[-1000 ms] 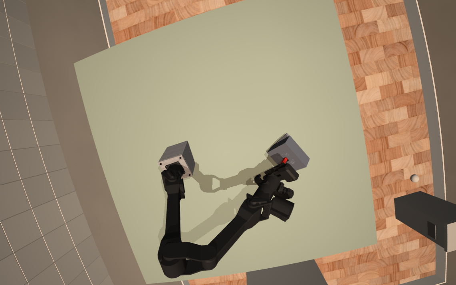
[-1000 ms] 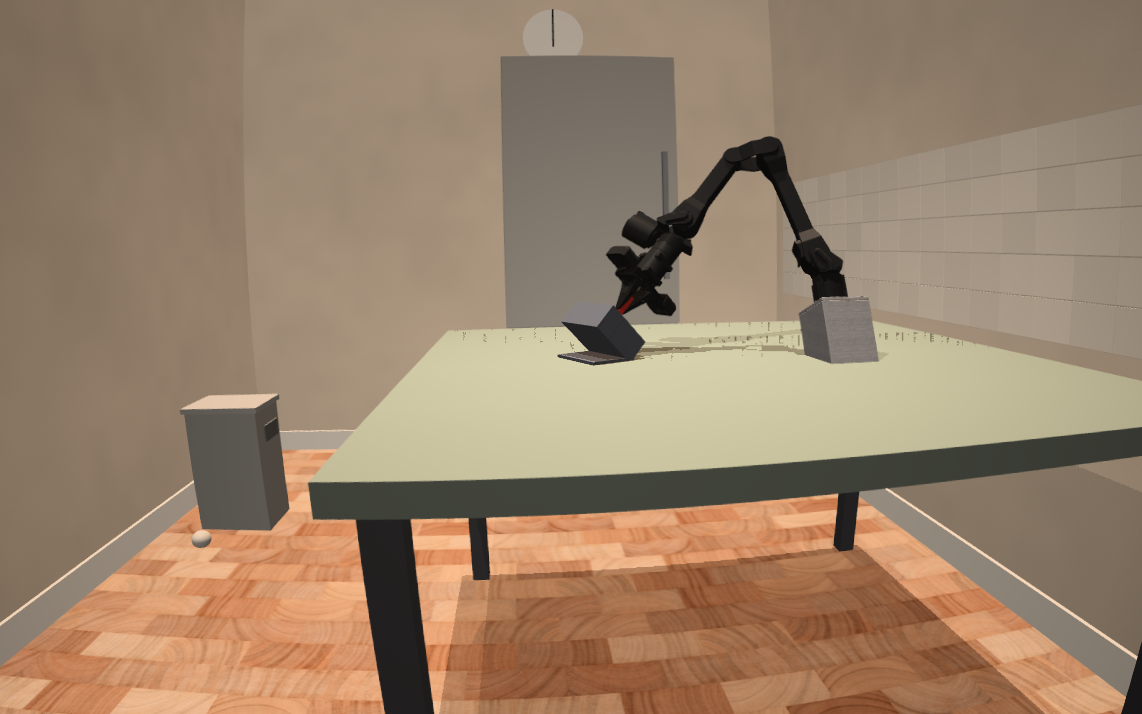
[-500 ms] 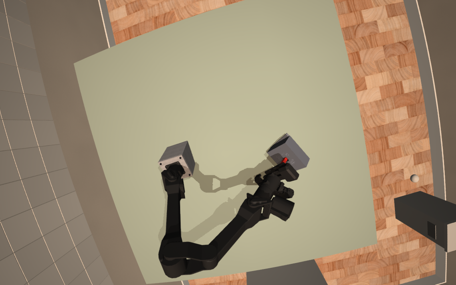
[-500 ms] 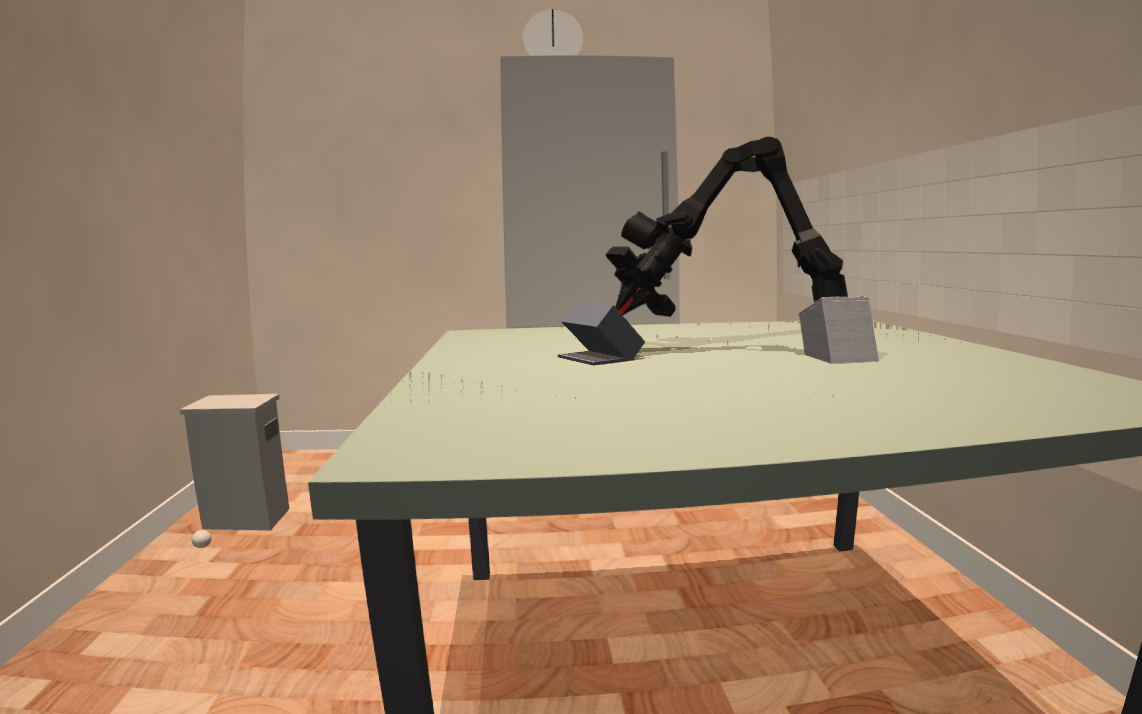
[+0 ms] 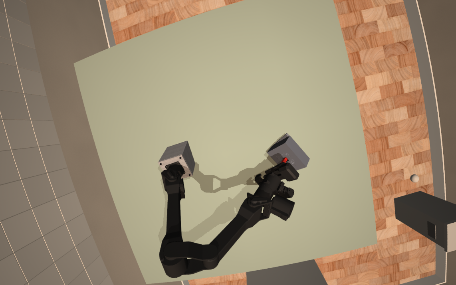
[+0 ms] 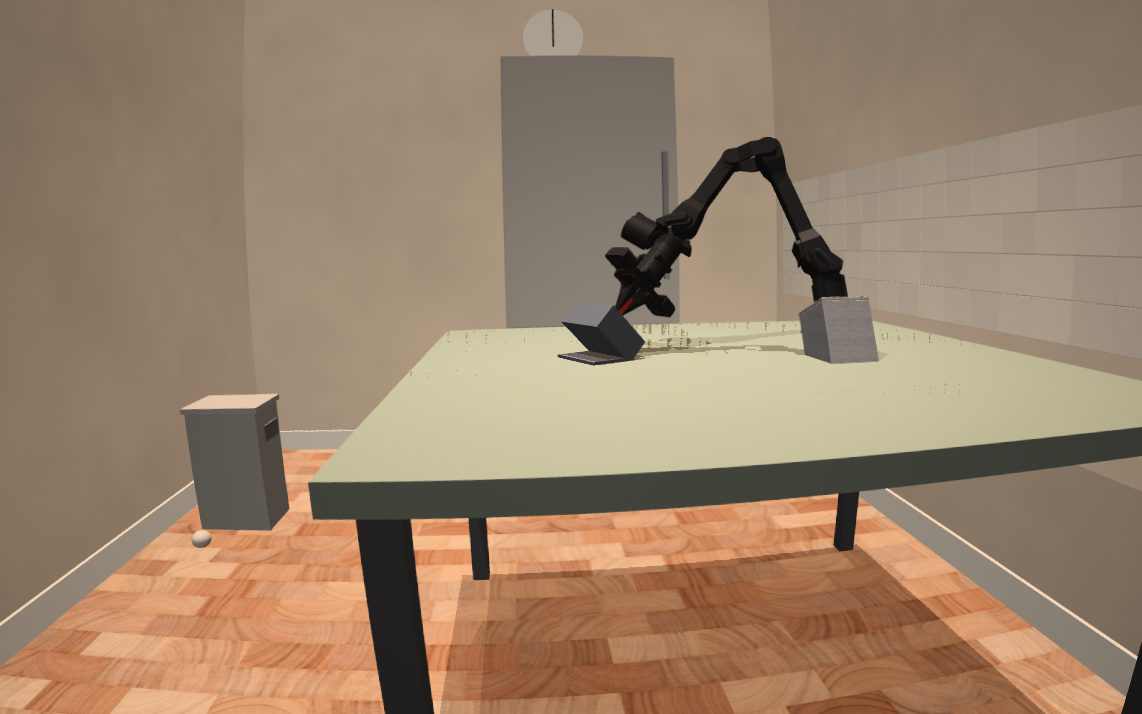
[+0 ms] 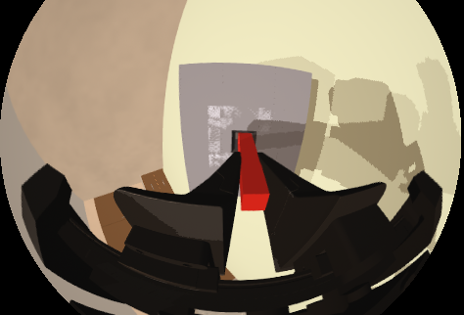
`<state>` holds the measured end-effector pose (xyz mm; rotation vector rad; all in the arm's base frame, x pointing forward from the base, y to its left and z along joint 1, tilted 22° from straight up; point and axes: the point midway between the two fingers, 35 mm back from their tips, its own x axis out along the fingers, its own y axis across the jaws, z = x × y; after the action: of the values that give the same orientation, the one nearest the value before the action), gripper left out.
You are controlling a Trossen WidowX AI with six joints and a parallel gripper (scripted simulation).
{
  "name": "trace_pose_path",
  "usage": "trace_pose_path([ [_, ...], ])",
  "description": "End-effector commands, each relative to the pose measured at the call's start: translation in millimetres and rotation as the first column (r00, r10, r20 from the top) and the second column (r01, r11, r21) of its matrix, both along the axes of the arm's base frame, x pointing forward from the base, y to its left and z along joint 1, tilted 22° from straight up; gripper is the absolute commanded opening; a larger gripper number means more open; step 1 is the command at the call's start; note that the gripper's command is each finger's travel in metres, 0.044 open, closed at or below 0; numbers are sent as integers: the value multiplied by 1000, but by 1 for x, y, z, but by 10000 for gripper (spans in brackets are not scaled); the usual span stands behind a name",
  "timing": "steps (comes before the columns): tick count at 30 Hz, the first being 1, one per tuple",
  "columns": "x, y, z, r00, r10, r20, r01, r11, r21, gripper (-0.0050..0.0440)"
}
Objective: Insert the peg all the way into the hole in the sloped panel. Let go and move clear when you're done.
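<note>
A pale olive-green table [image 6: 646,425] on dark legs stands on a wood-block floor [image 6: 602,638]. The black fingers are clamped on the red square peg [image 7: 252,176], whose tip meets the hole in the grey sloped panel [image 7: 215,98].

On the green table [image 6: 646,425], the black arm [image 6: 735,177] slants its gripper [image 6: 637,297] down, clamping a red peg [image 6: 624,306] whose tip meets the grey sloped panel [image 6: 602,328].

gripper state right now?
Gripper: closed on the red square-section peg, whose tip sits at the dark hole in the grey sloped panel.
</note>
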<state>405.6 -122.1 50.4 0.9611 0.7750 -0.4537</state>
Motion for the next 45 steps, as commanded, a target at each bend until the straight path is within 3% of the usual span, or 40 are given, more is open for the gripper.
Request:
trace_pose_path([
  [1,3,-1,5,1000,-2,12,2,1000,-5,0],
  [45,6,-1,1,1000,-2,12,2,1000,-5,0],
])
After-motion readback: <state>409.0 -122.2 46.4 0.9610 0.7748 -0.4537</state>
